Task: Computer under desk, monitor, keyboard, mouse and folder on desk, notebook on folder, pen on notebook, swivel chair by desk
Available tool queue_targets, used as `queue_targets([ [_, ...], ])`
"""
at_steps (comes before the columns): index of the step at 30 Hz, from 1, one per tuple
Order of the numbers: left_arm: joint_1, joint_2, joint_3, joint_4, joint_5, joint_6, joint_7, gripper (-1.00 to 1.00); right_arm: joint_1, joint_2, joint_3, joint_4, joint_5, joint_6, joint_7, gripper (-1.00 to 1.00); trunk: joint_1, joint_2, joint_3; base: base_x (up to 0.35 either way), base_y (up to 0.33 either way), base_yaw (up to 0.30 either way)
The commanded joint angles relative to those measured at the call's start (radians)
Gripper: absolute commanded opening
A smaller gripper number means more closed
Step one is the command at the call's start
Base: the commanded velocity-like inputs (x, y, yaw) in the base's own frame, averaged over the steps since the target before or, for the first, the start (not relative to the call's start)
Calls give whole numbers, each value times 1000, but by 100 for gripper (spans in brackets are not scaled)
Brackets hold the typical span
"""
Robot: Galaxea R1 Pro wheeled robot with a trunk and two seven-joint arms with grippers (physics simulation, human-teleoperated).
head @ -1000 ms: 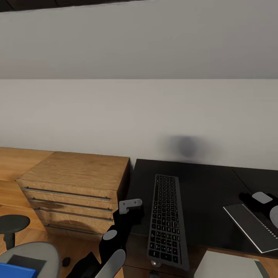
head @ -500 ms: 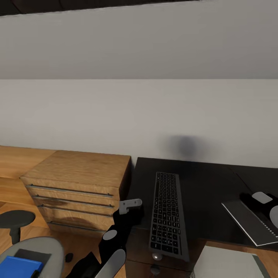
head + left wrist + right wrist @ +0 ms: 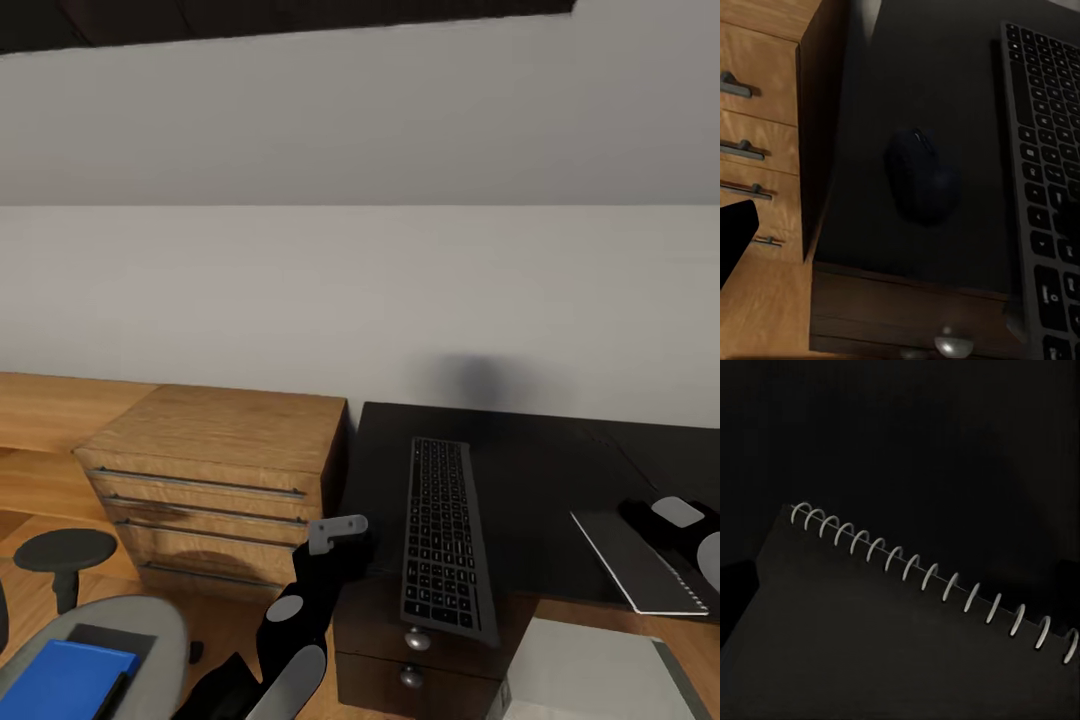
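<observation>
Fetching the folder (image 3: 62, 675) looks like the step in hand, since it lies on the swivel chair (image 3: 150, 625) seat at the head view's lower left, with a dark notebook-like sheet under its far edge. The keyboard (image 3: 443, 540) already lies on the black surface (image 3: 540, 470), its near end overhanging the front edge above a silver drawer knob (image 3: 416, 637). In the left wrist view the mouse (image 3: 921, 184) rests on that surface just beside the keyboard, near the oak dresser (image 3: 215, 480). A spiral-bound notebook (image 3: 640, 565) shows at the surface's right end under the right arm. Both the left gripper (image 3: 335, 530) and the right one are spread, as the fingers show wide apart at the side edges of the wrist views. To do it well, the robot should turn toward the chair, lower the left arm flat over the folder's near edge, and lift without dragging the sheet beneath; the computer (image 3: 590, 680) below stays put.
</observation>
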Motion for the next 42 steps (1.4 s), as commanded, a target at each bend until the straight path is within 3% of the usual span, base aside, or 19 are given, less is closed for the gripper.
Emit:
queue_targets([
  [1,-1,0,-1,-1,5,4,7,100,-1,0,-13,2,1,3,-4,100,0,-1,-1,-53,34,0],
  [42,-1,-1,-3,2,6,6,7,100,-1,6,-13,2,4,1,1,100,0,-1,-1,-46,57,0],
])
